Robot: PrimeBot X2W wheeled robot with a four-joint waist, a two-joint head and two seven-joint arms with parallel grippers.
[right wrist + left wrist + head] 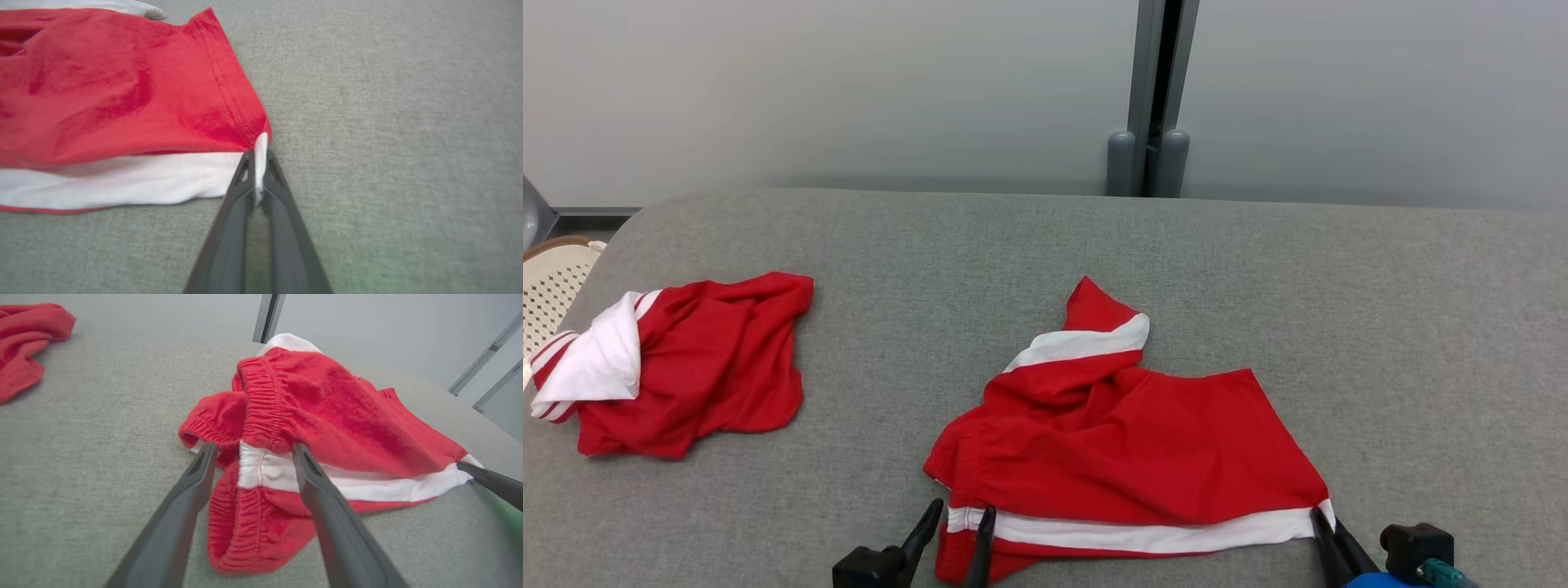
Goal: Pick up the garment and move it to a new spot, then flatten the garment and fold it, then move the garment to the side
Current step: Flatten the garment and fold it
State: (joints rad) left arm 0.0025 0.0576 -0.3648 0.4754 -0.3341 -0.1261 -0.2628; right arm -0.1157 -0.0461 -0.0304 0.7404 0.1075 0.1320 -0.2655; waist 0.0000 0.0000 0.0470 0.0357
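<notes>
A broad grey fabric tabletop (1045, 245) fills the head view, backed by a pale grey wall (809, 90) with a dark vertical post (1156, 98) at upper centre. Low in the centre of the frame lie the red jersey shorts (1127, 441), which have a white side stripe and a gathered elastic waistband. They are partly spread, and one leg is bunched and turned up toward the middle of the frame. The cloth looks light, soft and limp. It will likely sag and drape when lifted and cannot break, though thin fabric may slide out of narrow fingers. The best holds seem to be the two ends of the near white stripe, so that a lift pulls that edge taut. At the lower right, the right gripper (257, 157) is clamped on the white hem corner, with cloth pinched between its dark fingers. At the lower centre-left, the left gripper (254, 447) has its fingers apart, straddling the waistband end of the stripe without gripping it. Well apart at middle left lies a second red and white garment (686, 367), crumpled. A cream perforated object (551, 282) with a brown rim sits at the left edge.
</notes>
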